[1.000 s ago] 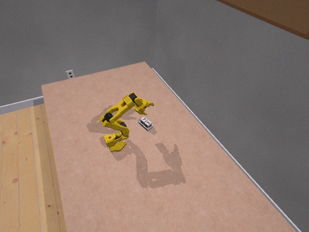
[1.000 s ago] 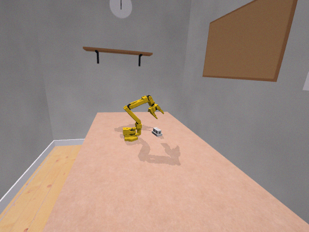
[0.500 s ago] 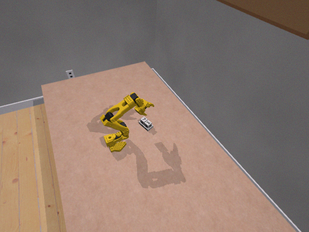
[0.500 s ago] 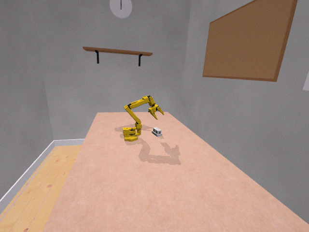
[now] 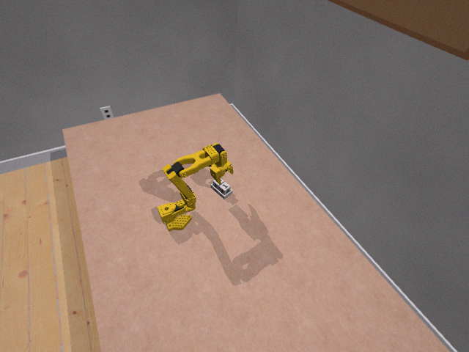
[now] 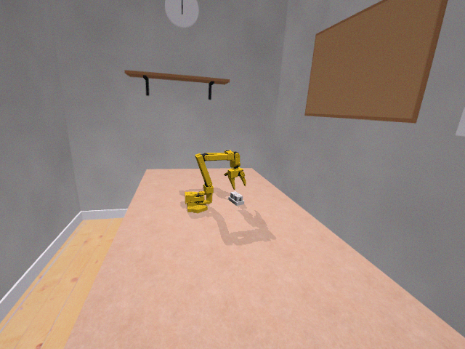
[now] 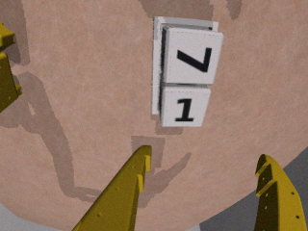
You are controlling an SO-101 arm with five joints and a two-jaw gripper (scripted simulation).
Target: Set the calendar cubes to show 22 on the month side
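Note:
A small white tray (image 5: pixel 226 196) (image 6: pixel 232 201) (image 7: pixel 156 72) lies flat on the table. Two white cubes sit in it side by side. The top of one cube (image 7: pixel 193 55) shows a 7, turned a quarter turn clockwise in the wrist view. The top of the other cube (image 7: pixel 185 107) shows an upright 1 there. The upright side faces, their digits and the month's name cannot be read. My gripper (image 5: pixel 226 177) (image 6: pixel 239 186) (image 7: pixel 205 153) is open and empty, pointing down above the tray, its fingertips apart and clear of the cubes.
The arm's yellow base (image 5: pixel 170 212) (image 6: pixel 195 198) stands on the table (image 5: pixel 264 303) (image 6: pixel 244 293), to the left of the tray in the top and exterior views. Shadows of the arm fall across the table. Grey walls, a shelf (image 6: pixel 176 75) and a brown board (image 6: pixel 368 71) are beyond the table.

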